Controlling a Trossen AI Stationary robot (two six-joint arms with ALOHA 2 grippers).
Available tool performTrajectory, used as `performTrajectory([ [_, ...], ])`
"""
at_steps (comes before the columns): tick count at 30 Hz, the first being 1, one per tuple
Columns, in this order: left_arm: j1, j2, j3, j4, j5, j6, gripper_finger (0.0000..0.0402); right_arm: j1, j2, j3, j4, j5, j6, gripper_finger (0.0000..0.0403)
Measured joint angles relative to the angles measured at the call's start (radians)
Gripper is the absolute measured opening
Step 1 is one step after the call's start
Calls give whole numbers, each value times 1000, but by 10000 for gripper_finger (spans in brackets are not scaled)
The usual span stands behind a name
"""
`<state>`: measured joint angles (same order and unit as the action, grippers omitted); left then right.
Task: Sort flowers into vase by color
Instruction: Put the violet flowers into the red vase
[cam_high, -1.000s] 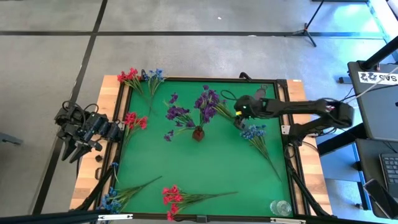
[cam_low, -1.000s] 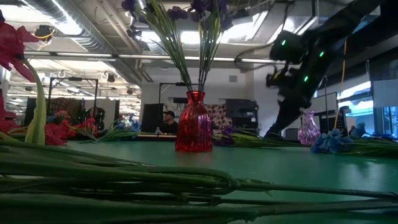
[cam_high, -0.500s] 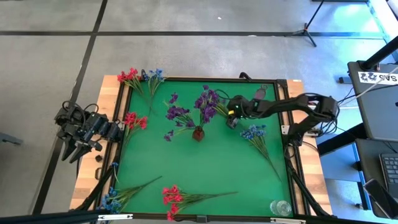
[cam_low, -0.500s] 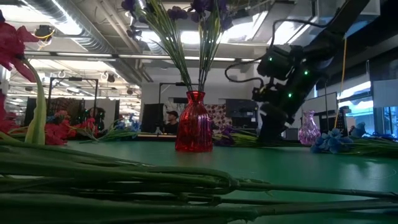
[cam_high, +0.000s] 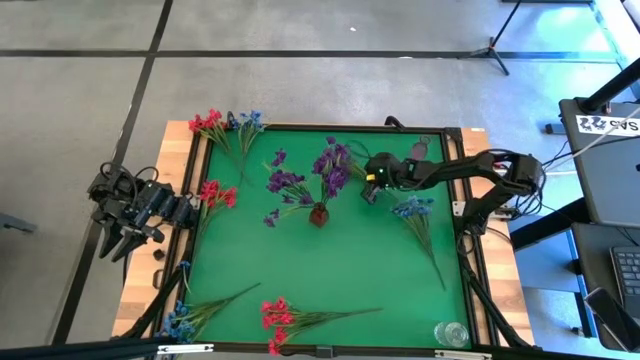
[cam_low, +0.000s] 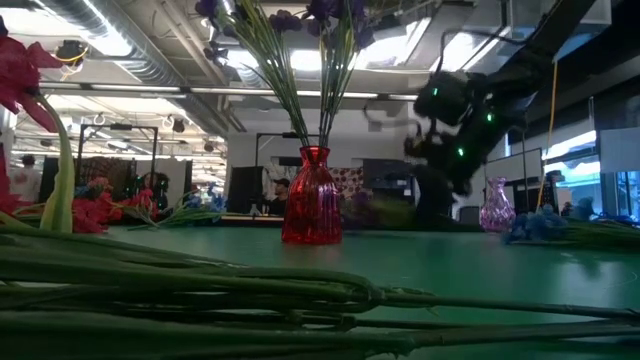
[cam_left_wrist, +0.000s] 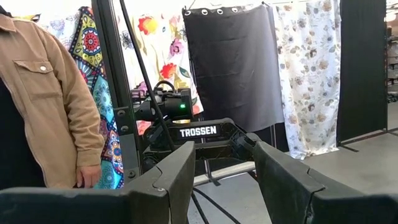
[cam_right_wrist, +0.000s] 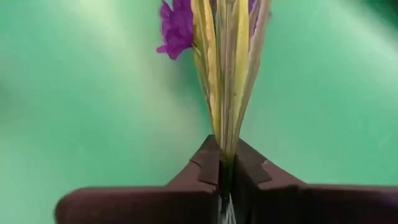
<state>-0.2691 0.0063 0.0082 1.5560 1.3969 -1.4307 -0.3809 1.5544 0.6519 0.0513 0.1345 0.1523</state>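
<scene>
Purple sprig (cam_right_wrist: 227, 68), thin ribbed yellow-green stems with a frilly purple blossom, sits pinched tight between the jaws of the right gripper (cam_high: 370, 190) just right of frame centre in the high view. Beside it stands a ribbed red glass vase (cam_low: 312, 197) with more purple blooms. Red and blue sprigs lie scattered on the flat green mat (cam_high: 330, 270) of the desk. Left gripper (cam_left_wrist: 214, 180) waits off the left edge, jaws spread.
</scene>
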Motion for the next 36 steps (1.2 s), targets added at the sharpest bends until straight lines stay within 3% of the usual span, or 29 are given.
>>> performTrajectory([
  [5, 0, 0, 0, 0, 1, 0, 161, -1, -157, 0, 3, 89, -1, 32],
  [10, 0, 0, 0, 0, 1, 0, 161, -28, -374, 1, 10, 133, -1, 9],
  [16, 0, 0, 0, 0, 1, 0, 161, -25, -627, 1, 126, 159, -3, 14],
  [20, 0, 0, 0, 0, 1, 0, 161, -25, -760, 1, 246, 40, -4, 8],
  [26, 0, 0, 0, 0, 1, 0, 161, 9, -857, 2, 418, -300, 57, 7],
  [31, 0, 0, 0, 0, 1, 0, 161, 191, -861, 3, 464, -390, 45, 7],
  [36, 0, 0, 0, 0, 1, 0, 161, 452, -811, 3, 483, -389, -134, 7],
])
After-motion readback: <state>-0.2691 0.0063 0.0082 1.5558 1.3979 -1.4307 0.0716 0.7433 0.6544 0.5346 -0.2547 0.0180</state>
